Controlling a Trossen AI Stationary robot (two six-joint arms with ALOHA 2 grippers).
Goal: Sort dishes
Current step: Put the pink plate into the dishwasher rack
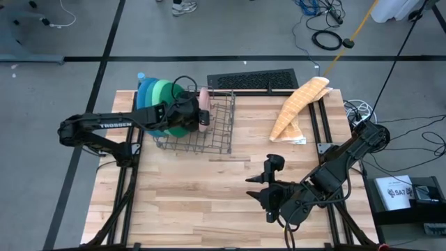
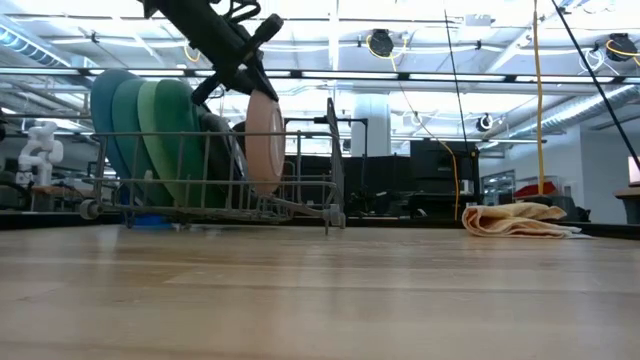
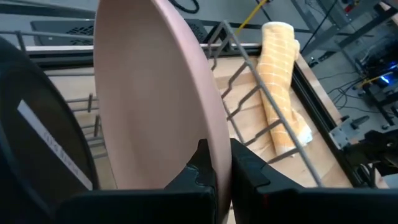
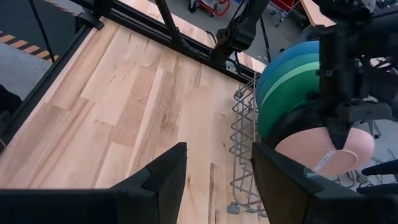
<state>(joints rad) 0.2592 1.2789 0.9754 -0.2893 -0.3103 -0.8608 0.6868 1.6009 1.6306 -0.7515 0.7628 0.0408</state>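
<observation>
Left wrist view: the pink plate (image 3: pixel 155 93) is pinched on edge by the closed left gripper (image 3: pixel 222 163), kept upright for slotting into the wire rack (image 1: pixel 205 129). The right gripper (image 1: pixel 268 199) is parked open, empty.

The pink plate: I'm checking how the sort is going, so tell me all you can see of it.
The pink plate is small, round, plain and flat, smooth with a matte look. It stands on edge over the grey wire rack, last in the row after the black plate. The left gripper is shut on its rim. Whether its lower edge rests on the rack wires cannot be told.
</observation>
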